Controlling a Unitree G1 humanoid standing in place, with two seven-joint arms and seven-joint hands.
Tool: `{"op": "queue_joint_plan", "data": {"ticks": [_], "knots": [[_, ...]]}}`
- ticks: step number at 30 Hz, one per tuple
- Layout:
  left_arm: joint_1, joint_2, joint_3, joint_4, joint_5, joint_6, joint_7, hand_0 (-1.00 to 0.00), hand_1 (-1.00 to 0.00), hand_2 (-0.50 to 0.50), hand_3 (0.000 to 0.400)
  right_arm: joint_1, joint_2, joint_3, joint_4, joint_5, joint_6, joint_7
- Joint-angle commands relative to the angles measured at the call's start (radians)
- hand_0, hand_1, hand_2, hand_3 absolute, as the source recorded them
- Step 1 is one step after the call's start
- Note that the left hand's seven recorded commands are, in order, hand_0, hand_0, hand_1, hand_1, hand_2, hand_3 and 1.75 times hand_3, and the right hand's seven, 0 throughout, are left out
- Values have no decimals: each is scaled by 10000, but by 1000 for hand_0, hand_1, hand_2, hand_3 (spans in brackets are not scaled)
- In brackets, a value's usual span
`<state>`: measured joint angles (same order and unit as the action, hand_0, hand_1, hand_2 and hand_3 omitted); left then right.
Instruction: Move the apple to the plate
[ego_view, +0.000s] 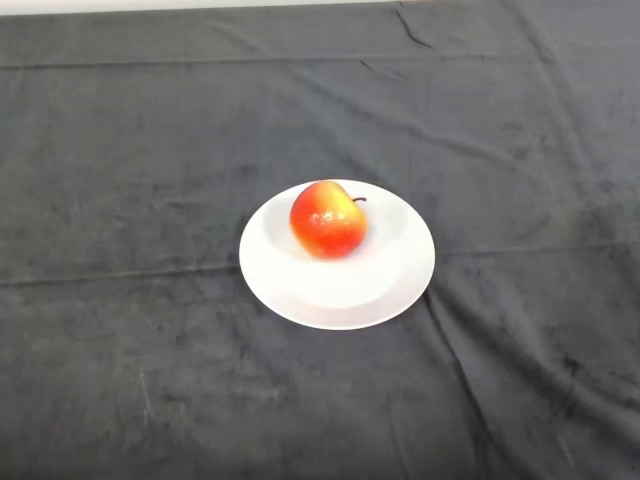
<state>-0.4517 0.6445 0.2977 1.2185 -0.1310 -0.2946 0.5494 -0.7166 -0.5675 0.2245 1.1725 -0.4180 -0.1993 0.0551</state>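
Observation:
A red and yellow apple (328, 219) with a short dark stem rests on a round white plate (345, 295) near the middle of the table. It sits in the plate's far half, a little left of the plate's centre.
A dark grey cloth (130, 200) covers the whole table, with creases running across it and a fold line to the right of the plate. The table's far edge shows as a pale strip along the top.

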Motion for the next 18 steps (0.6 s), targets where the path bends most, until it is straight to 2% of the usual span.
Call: {"op": "queue_joint_plan", "data": {"ticks": [1, 18], "knots": [[195, 604, 201, -483, 305, 171, 75, 0, 0, 0, 0, -44, -272, 110, 56, -36, -28, -81], [199, 581, 330, -526, 389, 229, 46, 0, 0, 0, 0, -40, -273, 109, 49, -34, -23, -79]]}}
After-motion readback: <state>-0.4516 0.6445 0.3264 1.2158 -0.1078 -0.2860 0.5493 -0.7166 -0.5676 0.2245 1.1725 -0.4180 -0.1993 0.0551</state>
